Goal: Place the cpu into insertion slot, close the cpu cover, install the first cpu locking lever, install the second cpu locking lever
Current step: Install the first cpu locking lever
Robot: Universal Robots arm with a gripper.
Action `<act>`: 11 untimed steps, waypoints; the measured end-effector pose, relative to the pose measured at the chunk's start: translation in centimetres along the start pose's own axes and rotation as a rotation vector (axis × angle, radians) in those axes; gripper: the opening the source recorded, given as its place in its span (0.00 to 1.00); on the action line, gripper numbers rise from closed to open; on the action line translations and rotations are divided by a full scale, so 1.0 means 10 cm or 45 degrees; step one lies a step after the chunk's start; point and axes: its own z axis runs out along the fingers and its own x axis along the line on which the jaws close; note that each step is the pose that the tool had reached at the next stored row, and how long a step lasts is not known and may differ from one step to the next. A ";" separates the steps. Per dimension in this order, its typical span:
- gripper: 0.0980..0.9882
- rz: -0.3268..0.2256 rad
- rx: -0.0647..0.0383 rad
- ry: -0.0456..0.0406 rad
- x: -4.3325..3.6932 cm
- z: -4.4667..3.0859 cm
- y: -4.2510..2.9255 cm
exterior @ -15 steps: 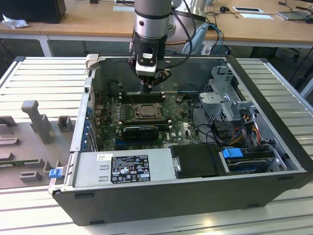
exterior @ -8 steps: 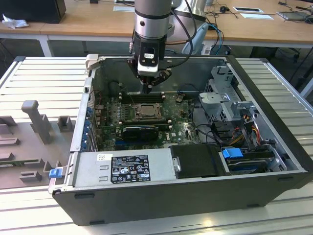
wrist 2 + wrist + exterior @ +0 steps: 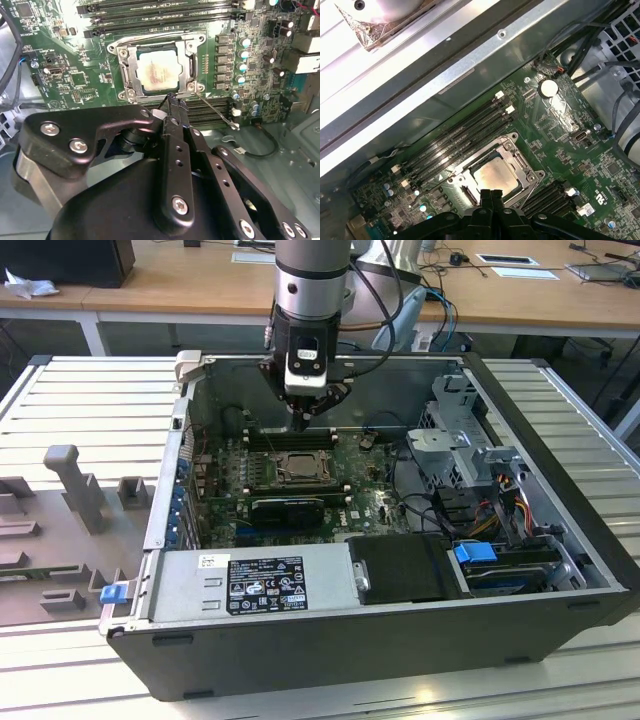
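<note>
1. Right now I see the chip (image 3: pixel 157 70) (image 3: pixel 495 175) lying flat in the socket (image 3: pixel 116 50) (image 3: pixel 296 466), pale face up.
2. Around it, the cover frame (image 3: pixel 131 65) lies down flat, and the chip shows through its square window.
3. From one corner of the socket a thin wire lever (image 3: pixel 215 111) sticks out at a slant across a bank of black slots beside it.
4. My tool (image 3: pixel 171 100) (image 3: pixel 491 194) (image 3: pixel 303 420) has its fingers pressed together with nothing between them. The tips hover above the board near the socket, clear of the lever's root.
5. The socket sits in a green circuit board (image 3: pixel 75 75), with long black memory slots (image 3: pixel 150 15) running along its far side from the tool.
6. In the exterior view the arm (image 3: pixel 310 280) reaches straight down into an open computer case (image 3: pixel 400 640), which lies on its side on a slatted metal tabletop (image 3: pixel 90 400).
</note>
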 end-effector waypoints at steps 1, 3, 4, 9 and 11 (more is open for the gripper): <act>0.01 -0.006 0.000 0.000 0.000 0.000 0.000; 0.01 -0.025 0.001 0.001 0.000 0.000 0.000; 0.01 -0.032 0.001 0.001 0.000 0.000 0.000; 0.01 -0.093 0.003 0.003 0.000 0.000 0.000; 0.01 -0.111 0.004 0.004 0.000 0.000 0.000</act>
